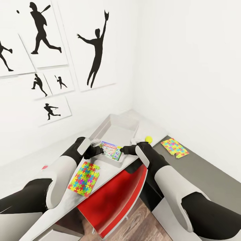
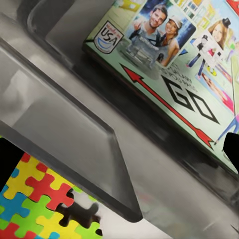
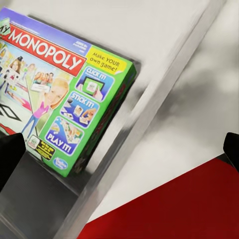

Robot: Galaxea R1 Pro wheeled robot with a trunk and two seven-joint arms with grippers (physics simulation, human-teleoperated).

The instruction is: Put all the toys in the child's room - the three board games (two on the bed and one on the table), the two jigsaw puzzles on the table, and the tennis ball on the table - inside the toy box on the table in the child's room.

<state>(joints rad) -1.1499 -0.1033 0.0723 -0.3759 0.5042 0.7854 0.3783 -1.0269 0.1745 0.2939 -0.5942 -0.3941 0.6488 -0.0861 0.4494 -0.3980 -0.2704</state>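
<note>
Left pincer (image 1: pixel 95 150) and right pincer (image 1: pixel 125 149) flank the board game (image 1: pixel 111 149) at the near end of the toy box (image 1: pixel 121 126); whether either grips it, cannot tell. Game lies inside the box, green-edged. Readable: "MONOPOLY", "Make your own game!", "CLICK IT!", "STICK IT!", "PLAY IT!", "GO", "USA". One jigsaw puzzle (image 1: pixel 84 178) on the tabletop (image 1: pixel 110 174) beside the left arm; second jigsaw (image 1: pixel 174 148) on the dark cabinet (image 1: pixel 201 167). Tennis ball (image 1: pixel 148 139) near the right wrist. Red chair (image 1: pixel 113 197) tucked under the tabletop edge.
</note>
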